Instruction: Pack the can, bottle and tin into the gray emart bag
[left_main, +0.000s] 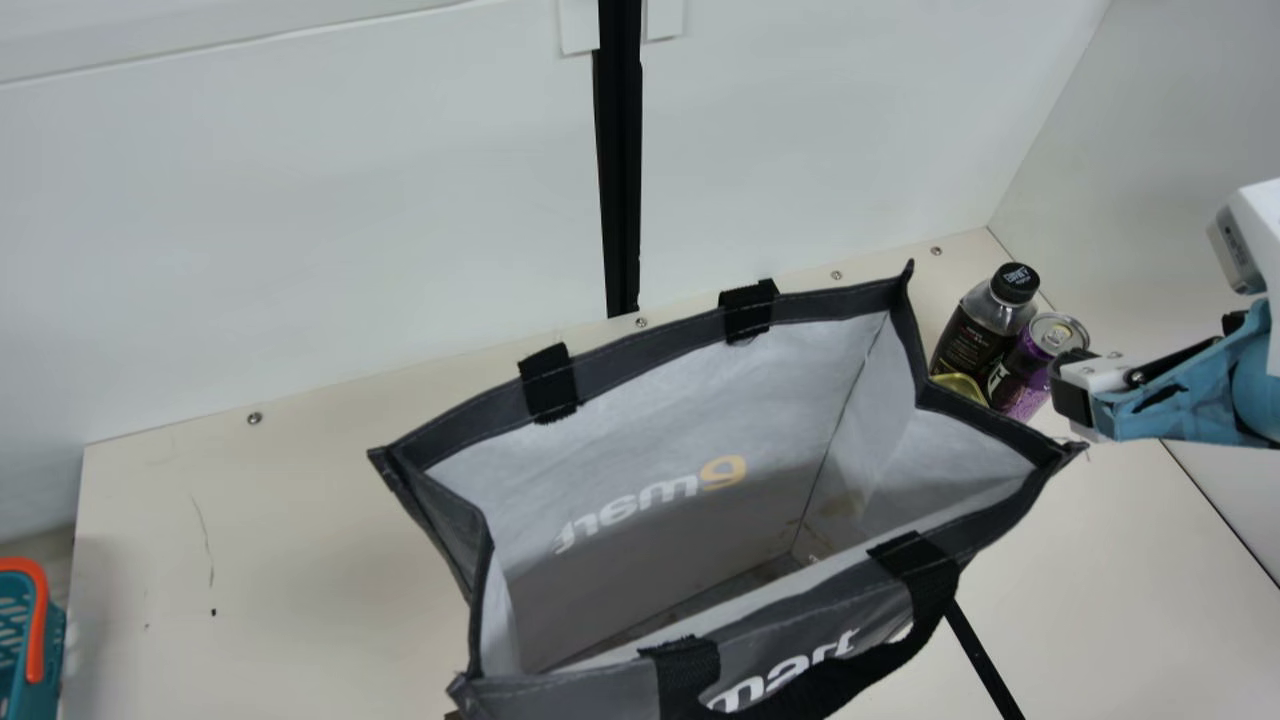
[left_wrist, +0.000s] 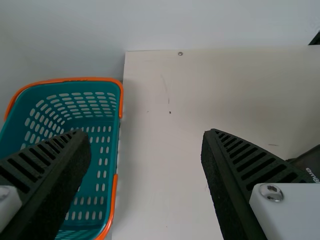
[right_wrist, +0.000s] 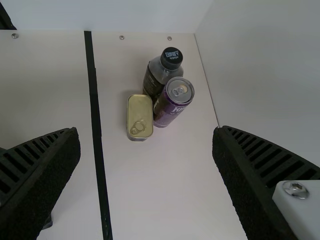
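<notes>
Right wrist view, can (right_wrist: 172, 102), bottle (right_wrist: 160, 72), tin (right_wrist: 140, 112) beyond and apart from spread right fingers (left_main: 1072, 392)

Bottle (left_main: 972, 340), can (left_main: 1022, 383), tin (left_main: 960, 384) right of bag (left_main: 680, 400).

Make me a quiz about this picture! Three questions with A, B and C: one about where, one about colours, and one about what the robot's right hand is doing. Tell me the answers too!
1. Where are the bottle, can and tin?
A) On the table, outside the gray bag
B) Inside the gray bag
C) In the basket

2. What colour is the can's side?
A) Green
B) Orange
C) Purple

3. How is the right hand?
A) Shut on the tin
B) Open and empty
C) Shut on the bottle

Answers:
1: A, the main view shows all three beside the bag.
2: C, its side looks purple in both views.
3: B, its two fingers are wide apart with nothing gripped.
</notes>
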